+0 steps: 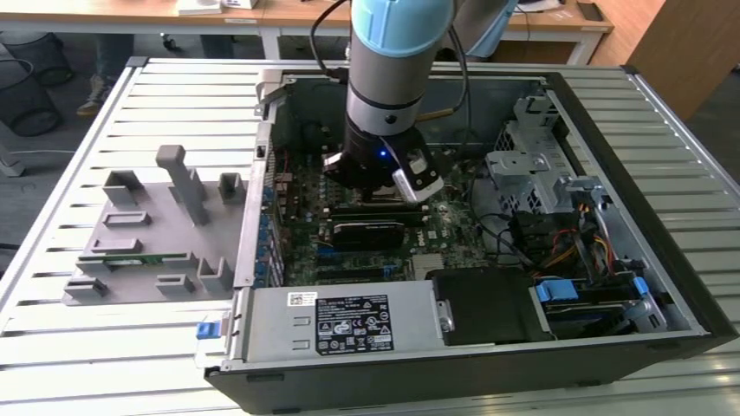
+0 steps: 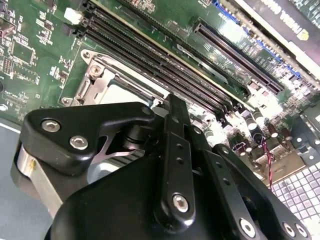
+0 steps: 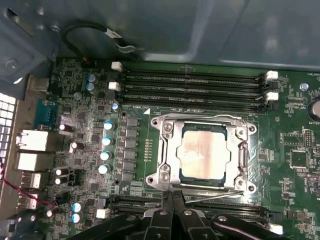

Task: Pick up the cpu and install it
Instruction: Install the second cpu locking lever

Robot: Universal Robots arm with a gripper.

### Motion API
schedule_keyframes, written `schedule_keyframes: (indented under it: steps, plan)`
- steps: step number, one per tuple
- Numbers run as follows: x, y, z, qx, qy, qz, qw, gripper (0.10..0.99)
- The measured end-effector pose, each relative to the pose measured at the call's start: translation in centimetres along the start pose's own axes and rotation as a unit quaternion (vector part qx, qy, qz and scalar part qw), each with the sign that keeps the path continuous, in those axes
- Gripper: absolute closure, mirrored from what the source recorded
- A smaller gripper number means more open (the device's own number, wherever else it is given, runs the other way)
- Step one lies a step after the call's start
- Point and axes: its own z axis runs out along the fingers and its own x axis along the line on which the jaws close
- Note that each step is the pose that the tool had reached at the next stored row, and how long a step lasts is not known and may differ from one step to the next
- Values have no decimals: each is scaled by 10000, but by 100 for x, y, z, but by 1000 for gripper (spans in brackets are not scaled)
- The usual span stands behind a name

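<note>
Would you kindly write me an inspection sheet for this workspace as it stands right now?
Surface: slatted metal table carrying an open computer case.
Job's things: the cpu lies in the socket frame on the motherboard, silver top showing, beside the memory slots.
Clutter: grey parts holder on the table at the exterior view's left, with a green memory stick lying in it.
Pincer: the pincer hangs low over the board at the socket's edge, apart from the cpu and holding nothing.
Cables: black looped cable near the case wall; bundled wires at the drive bays.
Surroundings: wooden desks and a mesh bin behind.
</note>
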Motion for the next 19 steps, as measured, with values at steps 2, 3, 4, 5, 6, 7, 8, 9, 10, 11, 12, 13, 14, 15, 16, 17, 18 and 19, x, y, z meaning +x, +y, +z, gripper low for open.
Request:
schedule_keyframes:
  steps: [2, 3, 4, 5, 6, 7, 8, 9, 10, 11, 12, 13, 14, 15, 16, 17, 18, 19]
  plan:
    - [10, -20, -1, -56, -4, -2, 10000, 980]
    - [16, -30, 0, -73, -4, -2, 10000, 980]
    - [22, -40, 6, -83, -5, -2, 10000, 980]
    - [25, -48, 17, -86, -6, -1, 10000, 980]
    - [26, -52, 30, -86, -6, -1, 10000, 980]
    - [29, -56, 41, -86, -6, -1, 10000, 980]
    - [34, -58, 49, -86, -6, -1, 10000, 980]
    - [41, -60, 55, -88, -6, -1, 10000, 980]
    - [51, -62, 58, -94, -6, -1, 10000, 980]
    - [62, -63, 63, -104, -6, -1, 9999, 980]
    - [70, -65, 68, -112, -7, -2, 9999, 980]
    - [75, -67, 76, -117, -8, -2, 9999, 980]
    - [76, -69, 85, -120, -8, -3, 9999, 980]
    - [78, -72, 93, -124, -8, -3, 9999, 980]
    - [79, -73, 100, -129, -8, -3, 9999, 980]
    - [82, -74, 106, -136, -9, -3, 9999, 980]
    - [84, -75, 112, -146, -9, -3, 9999, 980]
    - [85, -76, 118, -157, -10, -4, 9999, 980]
